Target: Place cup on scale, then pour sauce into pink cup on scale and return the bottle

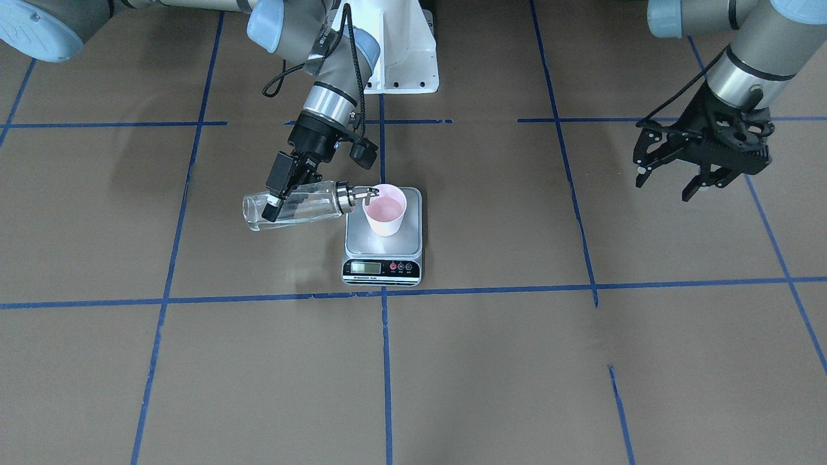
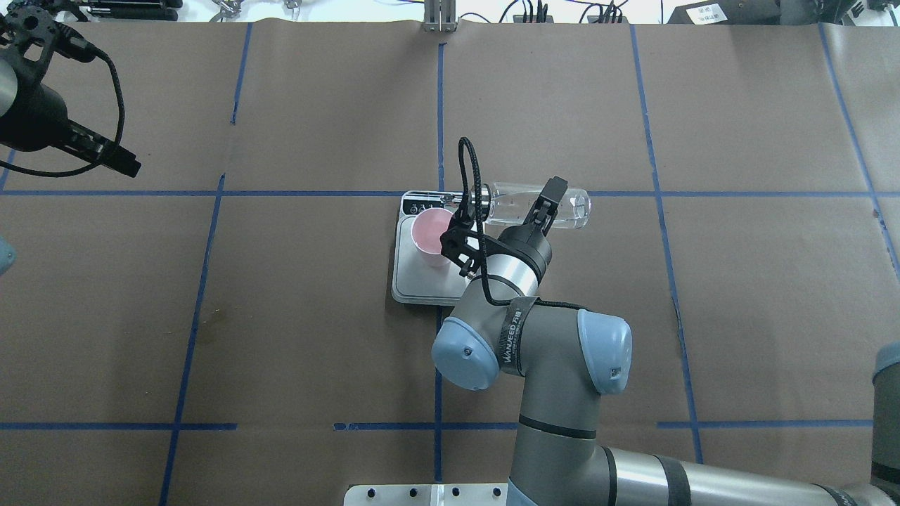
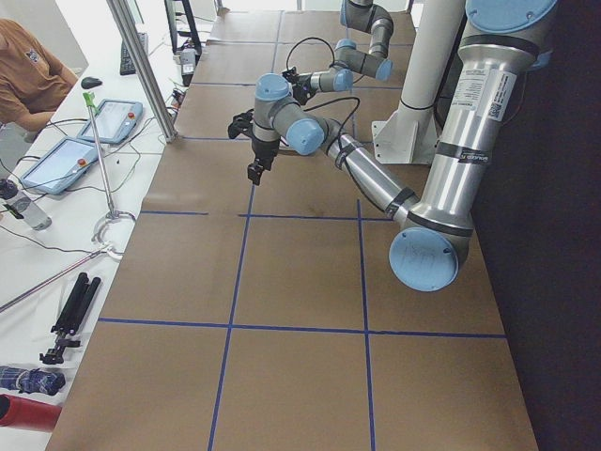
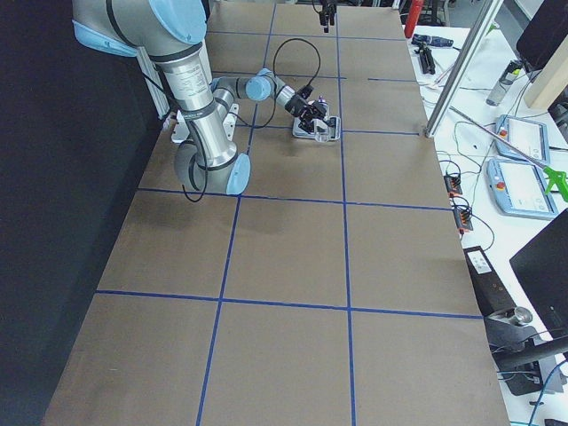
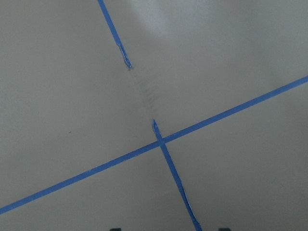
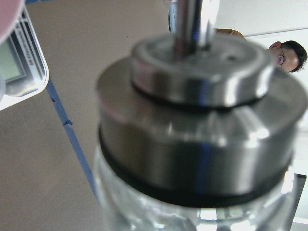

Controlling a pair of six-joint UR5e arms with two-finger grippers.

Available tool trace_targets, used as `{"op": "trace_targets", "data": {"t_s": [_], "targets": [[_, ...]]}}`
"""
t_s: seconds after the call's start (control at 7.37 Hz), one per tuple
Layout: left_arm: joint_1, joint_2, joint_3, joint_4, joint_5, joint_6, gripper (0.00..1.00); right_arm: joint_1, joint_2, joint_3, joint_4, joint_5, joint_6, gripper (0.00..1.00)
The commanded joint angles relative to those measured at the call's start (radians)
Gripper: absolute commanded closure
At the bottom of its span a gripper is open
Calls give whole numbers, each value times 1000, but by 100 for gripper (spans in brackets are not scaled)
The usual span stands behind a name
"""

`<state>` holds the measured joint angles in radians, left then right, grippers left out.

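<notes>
Landmark = scale (image 1: pixel 383 240), working outward from its display edge.

Status: step one done. The cup (image 1: pixel 385 209) stands upright on the scale's platform, near the middle, inside the platform outline. Pour looks to be in progress: the bottle (image 1: pixel 294 205) lies near horizontal just beside the scale on the robot's right side, its spout over the cup rim. Can't make out a stream, and the sauce is too clear to judge the level in cup or bottle. Left to do: finish the pour, tip the bottle upright, return it.

Right gripper (image 1: pixel 284 191) is clamped across the bottle's glass body near mid-length, fingers on either side. Left gripper (image 1: pixel 672 174) hangs well apart from the scale on the robot's left side, fingers spread, holding nothing; its wrist view shows only table paper and tape.

Materials:
- scale: flat rectangle, silver-grey platform, black front strip with LCD and round buttons, rigid.
- cup: thin, tapered, pale pink, looks light and easy to tip.
- bottle: smooth clear glass cylinder, shiny metal cap with black seal ring, thin metal spout; likely slippery.
- table (image 1: pixel 581 361): matte brown paper, blue tape grid.
</notes>
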<state>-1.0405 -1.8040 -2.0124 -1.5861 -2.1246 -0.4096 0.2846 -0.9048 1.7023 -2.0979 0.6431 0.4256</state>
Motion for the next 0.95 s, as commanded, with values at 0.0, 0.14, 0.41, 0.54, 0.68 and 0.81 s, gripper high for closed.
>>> {"op": "trace_targets", "data": {"t_s": [0.0,0.14,0.41,0.54,0.68,0.81], "targets": [[-1,0,1,0,0,0,26,1,7,-9,-13,-40,-98,100],[-1,0,3,0,0,0,26,-1,6,-10,-19,-49,-109,100],[-1,2,1,0,0,0,26,-1,6,-10,-40,-74,-177,100],[0,2,3,0,0,0,26,-1,6,-10,-42,-92,-230,100],[-1,2,1,0,0,0,26,1,4,-10,-42,-100,-250,100],[-1,2,1,0,0,0,25,1,3,-10,-42,-109,-270,100]]}}
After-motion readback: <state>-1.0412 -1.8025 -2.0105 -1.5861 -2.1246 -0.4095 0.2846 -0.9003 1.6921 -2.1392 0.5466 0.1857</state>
